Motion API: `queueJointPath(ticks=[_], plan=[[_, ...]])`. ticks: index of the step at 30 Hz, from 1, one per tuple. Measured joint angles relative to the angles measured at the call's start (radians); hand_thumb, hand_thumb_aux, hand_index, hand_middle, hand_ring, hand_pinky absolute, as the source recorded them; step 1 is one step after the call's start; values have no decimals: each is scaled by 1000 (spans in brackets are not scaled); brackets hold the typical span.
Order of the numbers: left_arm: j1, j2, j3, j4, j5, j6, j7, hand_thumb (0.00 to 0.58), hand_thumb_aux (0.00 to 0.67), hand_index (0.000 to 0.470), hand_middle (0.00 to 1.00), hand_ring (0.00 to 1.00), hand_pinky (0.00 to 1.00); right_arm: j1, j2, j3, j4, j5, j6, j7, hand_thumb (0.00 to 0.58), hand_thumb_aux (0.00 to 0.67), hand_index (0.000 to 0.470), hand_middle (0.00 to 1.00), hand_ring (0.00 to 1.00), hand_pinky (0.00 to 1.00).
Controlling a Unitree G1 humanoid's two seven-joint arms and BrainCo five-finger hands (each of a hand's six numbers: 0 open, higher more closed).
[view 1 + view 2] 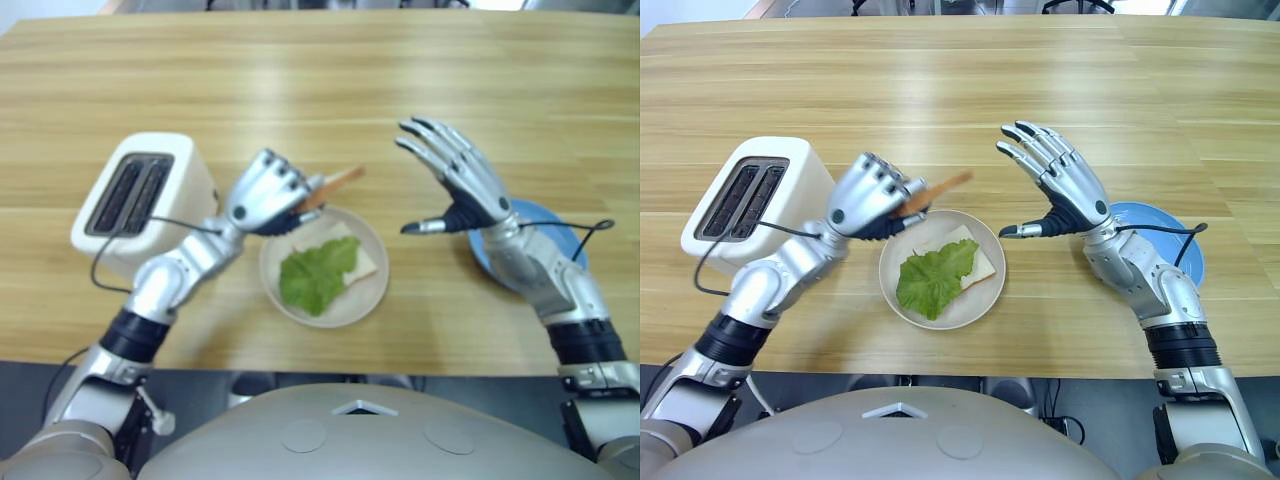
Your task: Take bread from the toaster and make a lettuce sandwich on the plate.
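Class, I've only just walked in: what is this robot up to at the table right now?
The robot is building a sandwich. Its left hand grips a slice of bread above the far rim of the plate, beside the toaster. On the plate a lettuce leaf already lies over a bottom slice. The right hand is open and holds nothing, raised near a blue plate.

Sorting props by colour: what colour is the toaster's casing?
Cream white. The boxy two-slot plastic toaster shows best in the right eye view.
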Motion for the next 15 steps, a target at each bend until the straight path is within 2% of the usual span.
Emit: queueJointPath(ticks=[8, 15], plan=[[-52, 0, -145, 122, 213, 130, 197, 580, 670, 460, 1000, 1000, 1000, 8, -2, 30, 11, 7, -33, 66, 0, 0, 0, 0, 0, 0], [-74, -15, -249, 168, 306, 223, 272, 580, 670, 460, 1000, 1000, 1000, 8, -6, 105, 58, 7, -42, 147, 0, 0, 0, 0, 0, 0]])
